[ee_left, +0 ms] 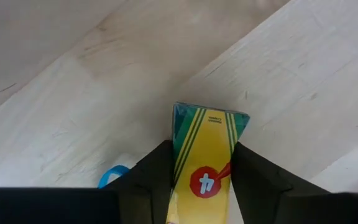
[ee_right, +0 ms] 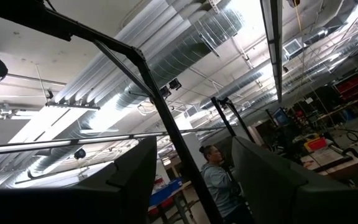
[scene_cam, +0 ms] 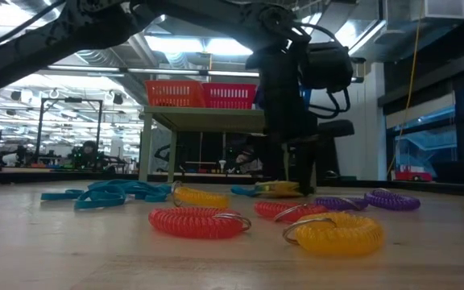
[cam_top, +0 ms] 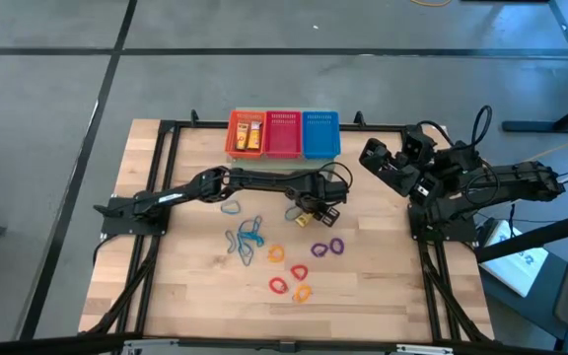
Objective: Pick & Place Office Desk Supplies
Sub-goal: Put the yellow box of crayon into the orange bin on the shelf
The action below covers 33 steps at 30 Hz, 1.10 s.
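Reaching across the desk [cam_top: 146, 286], my left arm points its fingers [cam_top: 307, 212] straight down near the middle. A yellow crayon box [ee_left: 205, 163] sits between them, both fingers pressed against its sides, lying on the wood. Coiled loops [cam_top: 279, 286] are scattered toward six o'clock of it. My right fingers [cam_top: 381, 161] wait at two o'clock, half open, holding nothing, tilted upward.
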Each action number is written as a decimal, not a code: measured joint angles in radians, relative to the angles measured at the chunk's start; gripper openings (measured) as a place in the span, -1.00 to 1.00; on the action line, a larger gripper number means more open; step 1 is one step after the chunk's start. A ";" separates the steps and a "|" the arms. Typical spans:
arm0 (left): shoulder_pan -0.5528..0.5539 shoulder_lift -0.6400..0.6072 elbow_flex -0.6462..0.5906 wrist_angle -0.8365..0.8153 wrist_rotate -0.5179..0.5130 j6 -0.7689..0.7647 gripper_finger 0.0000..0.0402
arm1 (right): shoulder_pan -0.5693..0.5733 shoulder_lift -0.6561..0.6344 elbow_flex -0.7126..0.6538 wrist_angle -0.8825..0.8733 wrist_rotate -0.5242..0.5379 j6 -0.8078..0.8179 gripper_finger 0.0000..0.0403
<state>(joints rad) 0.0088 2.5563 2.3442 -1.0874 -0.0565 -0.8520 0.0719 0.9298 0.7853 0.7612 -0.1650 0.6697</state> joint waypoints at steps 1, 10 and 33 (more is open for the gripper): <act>0.001 -0.002 -0.001 0.009 0.004 0.000 -0.30 | 0.000 0.000 0.000 0.000 0.000 0.000 0.06; 0.020 -0.076 0.009 0.137 0.034 0.010 -0.30 | 0.000 0.000 0.000 0.012 0.000 0.000 0.06; 0.049 -0.445 0.010 0.214 -0.073 0.156 -0.30 | -0.001 -0.007 0.000 0.172 0.000 -0.032 0.02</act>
<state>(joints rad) 0.0578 2.1109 2.3547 -0.8734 -0.1292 -0.6961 0.0711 0.9232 0.7856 0.9328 -0.1654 0.6380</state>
